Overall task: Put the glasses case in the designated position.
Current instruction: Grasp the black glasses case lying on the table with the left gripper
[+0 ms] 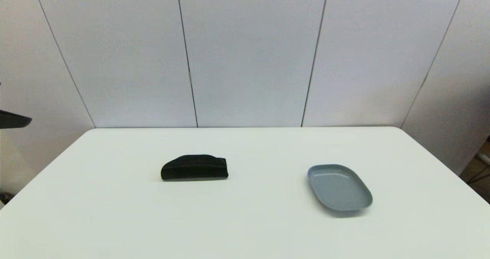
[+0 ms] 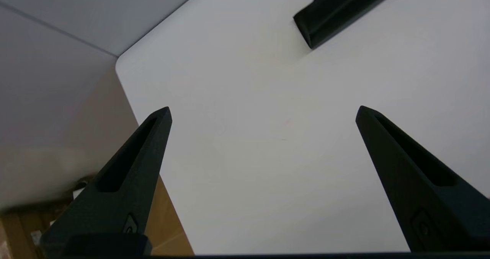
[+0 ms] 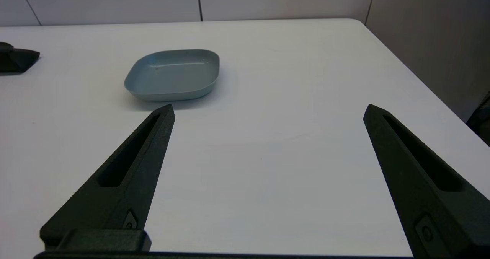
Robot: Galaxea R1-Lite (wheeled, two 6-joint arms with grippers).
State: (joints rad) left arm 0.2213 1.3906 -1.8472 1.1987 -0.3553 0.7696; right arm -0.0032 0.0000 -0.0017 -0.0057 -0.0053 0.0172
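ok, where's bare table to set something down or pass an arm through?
Bare patches: the wide strip between the matte black domed glasses case and the grey-blue oval tray; the whole near edge of the white table in front of both; the far band behind them. The tray itself is empty. Nowhere is crowded. Both pincers, left and right, hover open over bare surface.

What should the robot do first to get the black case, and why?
Probably reach the left gripper toward the glasses case. Its jaws are open and hold nothing, and the case lies on the table's left half, apart from the grey-blue tray. The right gripper is open too, nearer the tray.
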